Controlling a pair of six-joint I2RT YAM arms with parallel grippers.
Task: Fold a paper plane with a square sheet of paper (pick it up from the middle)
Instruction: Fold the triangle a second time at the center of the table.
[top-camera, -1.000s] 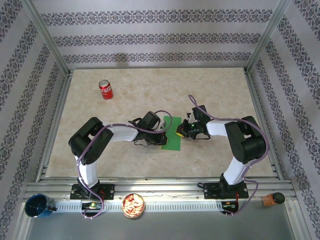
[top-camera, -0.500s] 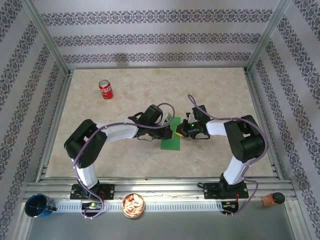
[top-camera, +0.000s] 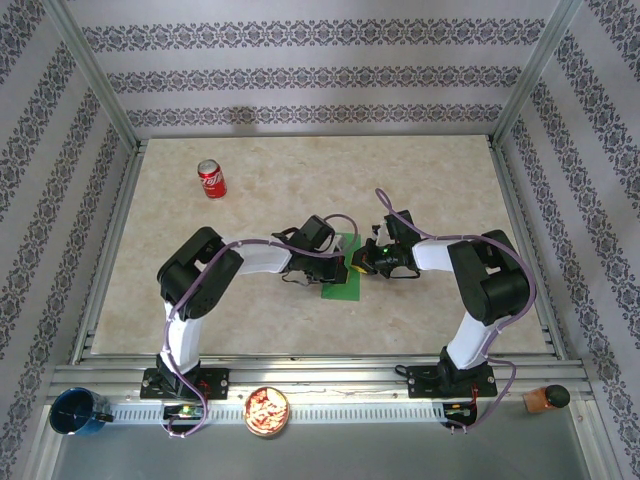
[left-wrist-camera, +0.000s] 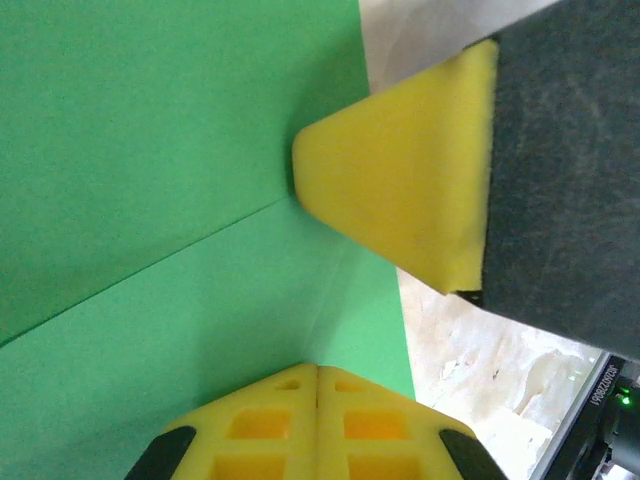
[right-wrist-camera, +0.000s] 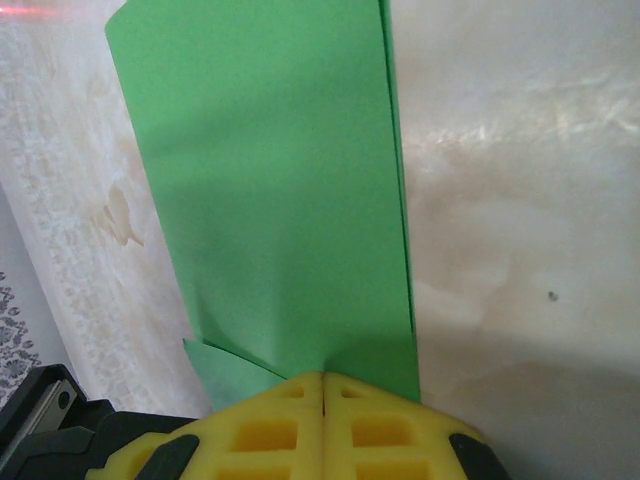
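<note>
Flat on the table (top-camera: 440, 180), midway between the 2 arms: green paper (right-wrist-camera: 270, 180), folded to a narrow strip running near to far. Pinched at its right edge by right gripper (right-wrist-camera: 325, 383), fingers pressed together on it. Pressed from the left by left gripper (left-wrist-camera: 317, 372), shut fingers sliding over the sheet beside a diagonal crease. From above, far half covered by both wrists. Well apart: red soda can (top-camera: 211, 179) far left, blue cup (top-camera: 75, 412) and snack bowl (top-camera: 267, 411) at the near edge

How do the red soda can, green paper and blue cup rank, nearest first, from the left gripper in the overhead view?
From the left gripper:
1. green paper, directly under it, mid-table.
2. red soda can, far-left part of the table.
3. blue cup, near-left corner.
</note>
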